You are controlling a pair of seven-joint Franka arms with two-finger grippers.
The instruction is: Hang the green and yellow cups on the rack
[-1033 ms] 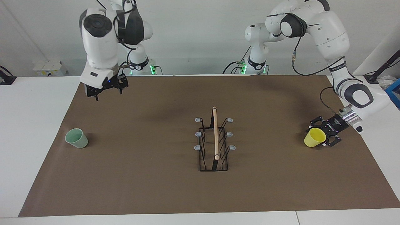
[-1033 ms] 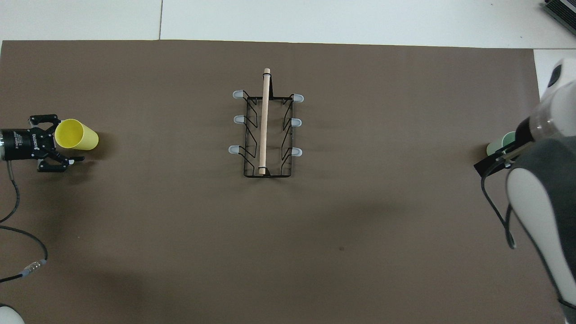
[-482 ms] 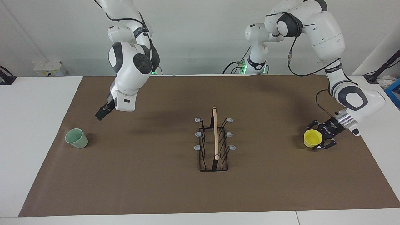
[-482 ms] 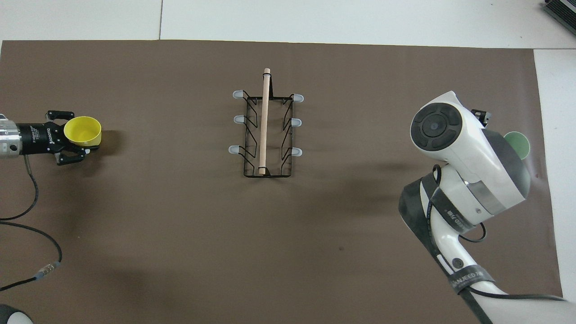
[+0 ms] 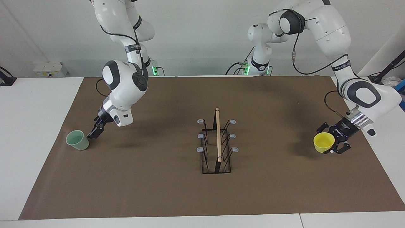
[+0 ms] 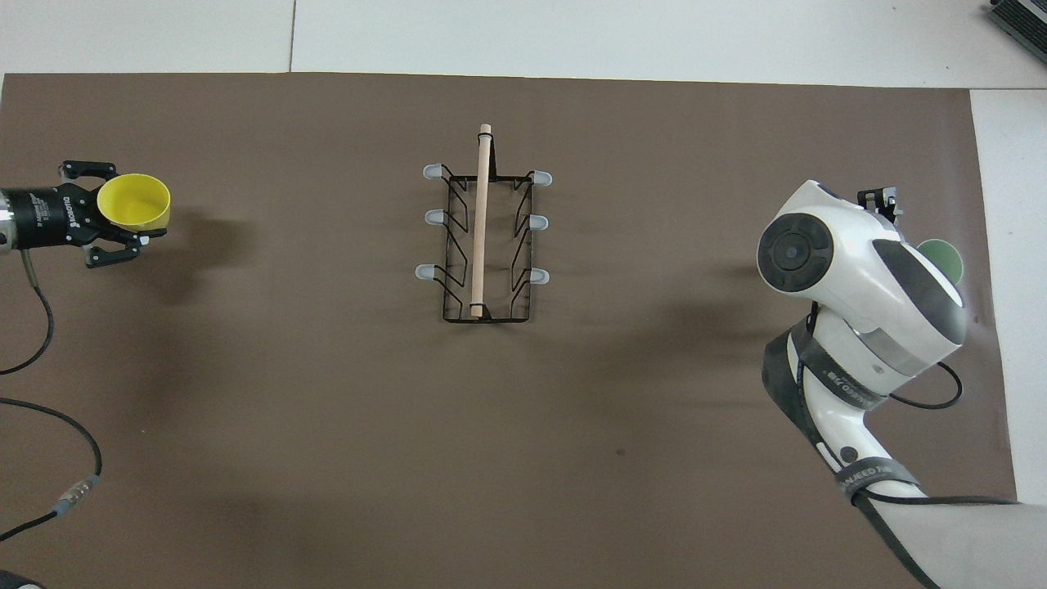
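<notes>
- Yellow cup (image 5: 324, 142): right middle of the facing view, raised off the brown mat (image 5: 164, 196), clamped in the left gripper (image 5: 332, 143).
- Green cup (image 5: 77, 140): left middle, upright on the mat.
- Right gripper (image 5: 93, 133): just beside the green cup; fingers apart, empty.
- Rack (image 5: 217, 142): centre of the mat, no cups on it.
</notes>
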